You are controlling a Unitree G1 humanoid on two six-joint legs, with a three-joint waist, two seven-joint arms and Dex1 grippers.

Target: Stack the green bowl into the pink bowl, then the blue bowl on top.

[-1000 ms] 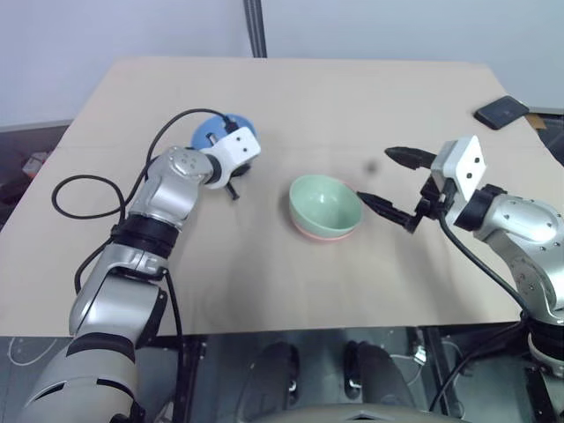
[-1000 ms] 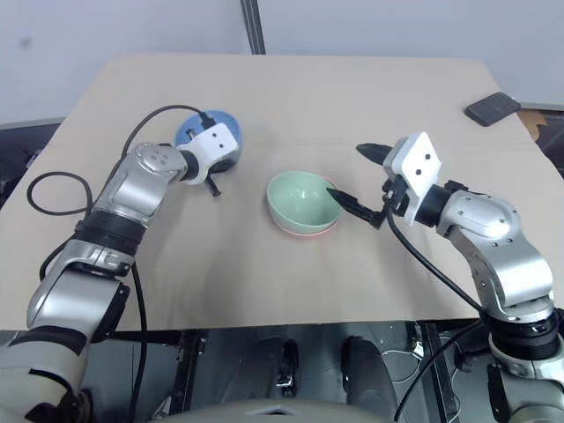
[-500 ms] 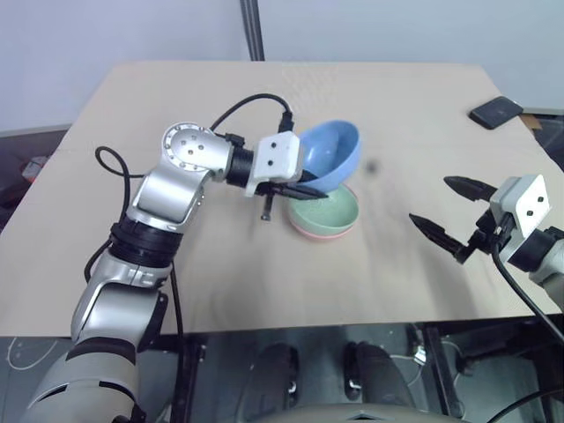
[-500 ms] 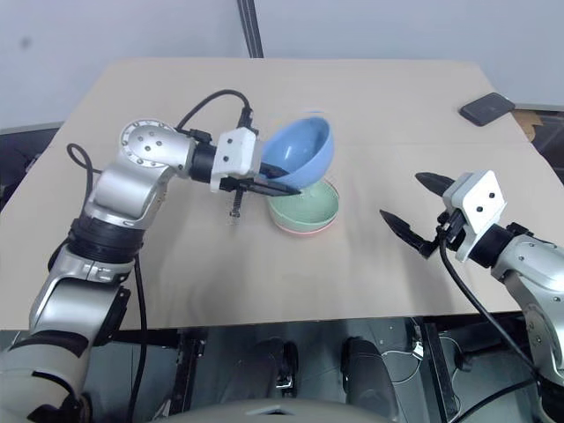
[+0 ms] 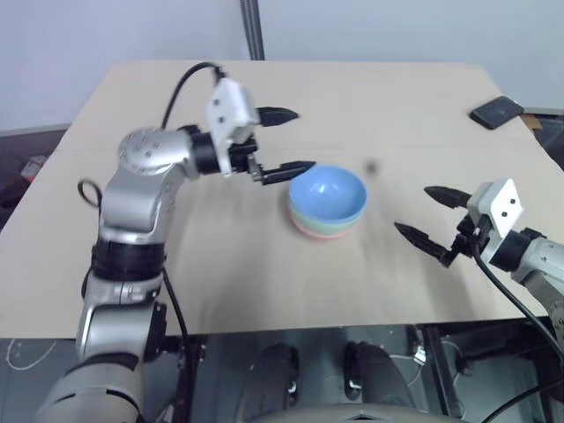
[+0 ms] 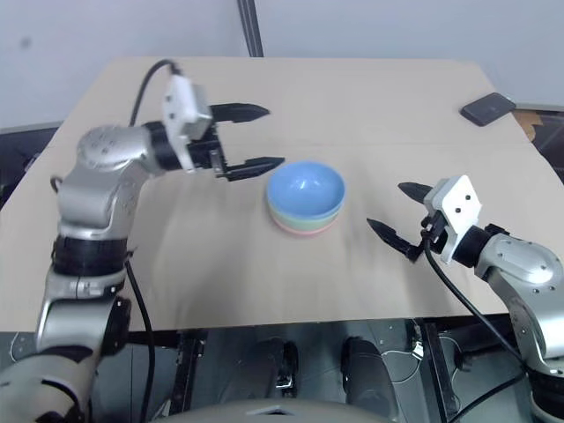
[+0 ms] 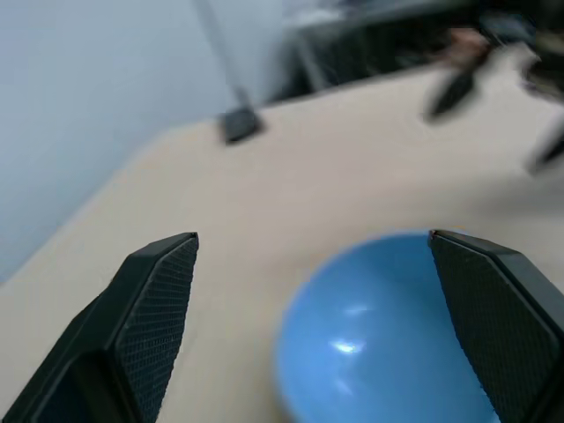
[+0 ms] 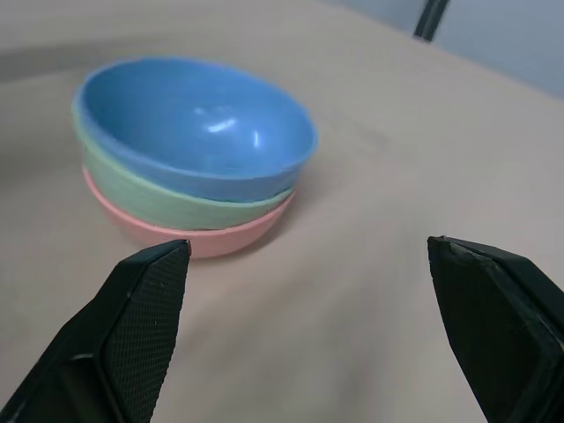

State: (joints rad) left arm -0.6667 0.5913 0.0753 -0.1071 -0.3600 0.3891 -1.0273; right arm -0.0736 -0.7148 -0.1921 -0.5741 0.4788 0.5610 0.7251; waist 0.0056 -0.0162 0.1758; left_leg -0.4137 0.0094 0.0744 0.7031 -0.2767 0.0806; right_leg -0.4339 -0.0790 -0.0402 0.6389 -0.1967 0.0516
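Head views: the blue bowl (image 5: 327, 192) sits nested on the green bowl (image 5: 315, 222), which sits in the pink bowl (image 5: 319, 233), mid-table (image 5: 176, 264). The left gripper (image 5: 284, 141) hangs spread and empty just beside the stack; the right gripper (image 5: 425, 216) is also spread and empty, well apart. A dark phone (image 5: 500, 112) lies at the far corner.

Left wrist view: the blue bowl lies between the splayed fingers (image 7: 145, 304), close enough that a careless sweep might clip the rim and shove the stack; the lower bowls cannot be made out.

Right wrist view: all three rims appear layered, the blue one slightly tilted, so a knock could unseat it.
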